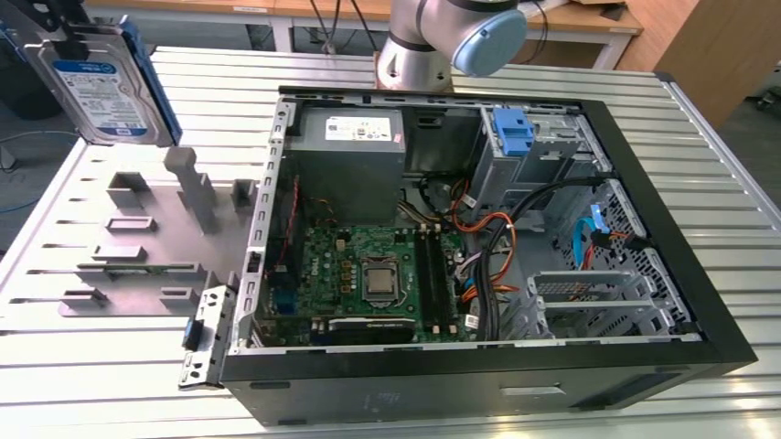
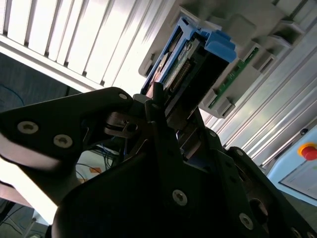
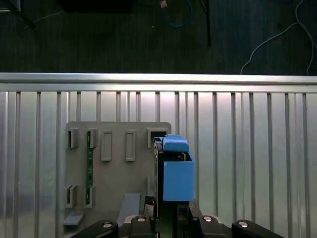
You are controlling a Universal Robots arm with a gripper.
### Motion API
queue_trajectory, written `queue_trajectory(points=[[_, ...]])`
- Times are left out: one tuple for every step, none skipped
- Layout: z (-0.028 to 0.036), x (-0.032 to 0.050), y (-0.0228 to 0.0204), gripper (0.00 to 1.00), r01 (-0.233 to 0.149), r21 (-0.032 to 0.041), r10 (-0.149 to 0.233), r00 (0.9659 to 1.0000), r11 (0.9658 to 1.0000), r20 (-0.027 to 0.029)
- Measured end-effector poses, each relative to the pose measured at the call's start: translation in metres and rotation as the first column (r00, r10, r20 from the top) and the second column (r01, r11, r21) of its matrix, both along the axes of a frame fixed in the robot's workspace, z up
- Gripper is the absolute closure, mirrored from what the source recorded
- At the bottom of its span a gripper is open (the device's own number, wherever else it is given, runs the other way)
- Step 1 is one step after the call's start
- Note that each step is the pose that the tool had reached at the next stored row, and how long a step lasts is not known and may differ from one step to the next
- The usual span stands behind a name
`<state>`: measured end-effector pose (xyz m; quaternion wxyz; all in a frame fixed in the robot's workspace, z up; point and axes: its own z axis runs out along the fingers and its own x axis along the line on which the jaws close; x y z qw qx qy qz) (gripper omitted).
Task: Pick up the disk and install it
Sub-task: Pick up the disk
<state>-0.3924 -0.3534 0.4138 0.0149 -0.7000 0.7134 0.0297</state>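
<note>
Hand (image 2: 173,111) clamped on disk (image 2: 185,64), black fingers (image 2: 157,101) pressing its sides, blue carrier rail at far end. In exterior view, disk (image 1: 104,87) is upright in air at upper left, above grey slotted fixture plate (image 1: 159,238) on slatted metal surface (image 1: 232,101). Open computer case (image 1: 488,229) just beside plate, toward exterior view's right.

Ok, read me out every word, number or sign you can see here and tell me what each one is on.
Nothing can be read.
White-and-blue label on the disk, held in the gripper: print too small to read.
White sticker on the power supply: too small to read.
Panel below the red button: blurred.
</note>
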Motion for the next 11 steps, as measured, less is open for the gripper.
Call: queue_trajectory(points=[[0.0019,0.0,0.0001,0.65,0.0,-0.0001,0.0,1.0,1.0,-0.0001],[0.003,0.0,0.0001,0.65,0.0,0.0,0.0,1.0,1.0,-0.0001],[0.0038,-0.0001,0.0001,0.65,0.0,0.0001,0.0,1.0,1.0,0.0001],[0.0044,-0.0001,0.0002,0.65,0.0,0.0001,0.0,1.0,1.0,0.0001],[0.0049,0.0,0.0002,0.65,0.0,0.0,0.0,1.0,1.0,0.0],[0.0053,0.0,0.0003,0.65,0.0,0.0,0.0,1.0,1.0,0.0],[0.0054,0.0,0.0003,0.65,0.0,0.0001,0.0,1.0,1.0,0.0],[0.0055,0.0,0.0003,0.65,0.0,0.0001,0.0,1.0,1.0,0.0002],[0.0062,0.0,0.0004,0.65,0.0,-0.0001,0.0,1.0,1.0,-0.0001],[0.0072,0.0,0.0004,0.65,0.0,-0.0001,0.0,1.0,1.0,-0.0001],[0.0085,0.0,0.0004,0.65,0.0,0.0,0.0,1.0,1.0,-0.0001]])
